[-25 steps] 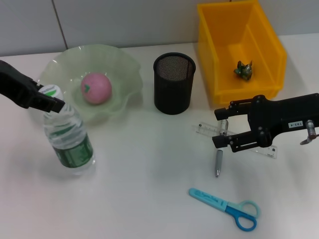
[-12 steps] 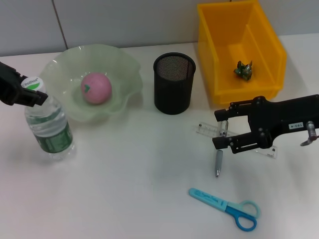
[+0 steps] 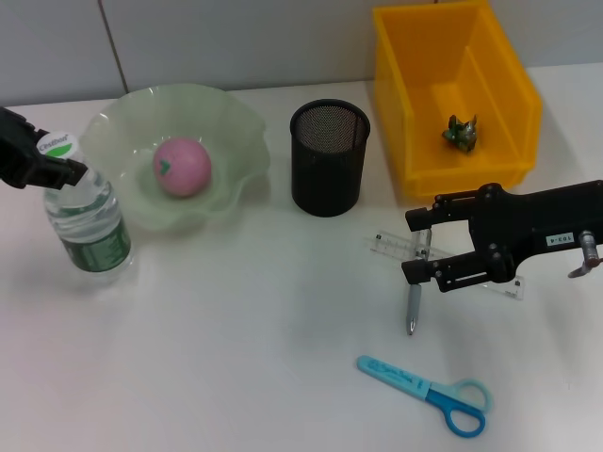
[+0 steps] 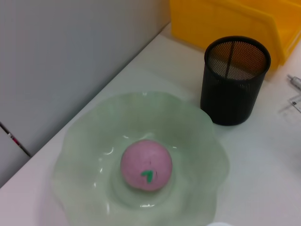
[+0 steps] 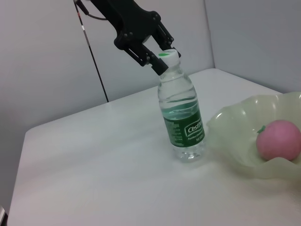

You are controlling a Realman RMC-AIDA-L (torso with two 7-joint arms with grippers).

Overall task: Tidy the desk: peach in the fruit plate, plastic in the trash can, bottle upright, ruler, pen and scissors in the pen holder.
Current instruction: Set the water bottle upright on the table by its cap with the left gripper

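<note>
The water bottle (image 3: 87,218) (image 5: 183,117) stands upright left of the plate, and my left gripper (image 3: 57,167) (image 5: 164,60) is shut on its neck just under the white cap. A pink peach (image 3: 182,167) (image 4: 146,165) lies in the green fruit plate (image 3: 236,122) (image 4: 84,141). Green plastic (image 3: 461,132) sits in the yellow trash bin (image 3: 400,104). My right gripper (image 3: 421,243) is open over one end of the clear ruler (image 3: 391,245), with the pen (image 3: 413,311) just beneath it. Blue scissors (image 3: 429,391) lie near the front. The black mesh pen holder (image 3: 328,157) (image 4: 234,80) holds nothing that I can see.
A grey wall runs along the back of the white desk. The bin stands to the right of the pen holder, and the plate to its left. The ruler, pen and scissors lie close together on the right.
The left gripper has brought the bottle from a tilt to upright and shifted it left, toward the desk's edge. The right gripper has hardly moved.
</note>
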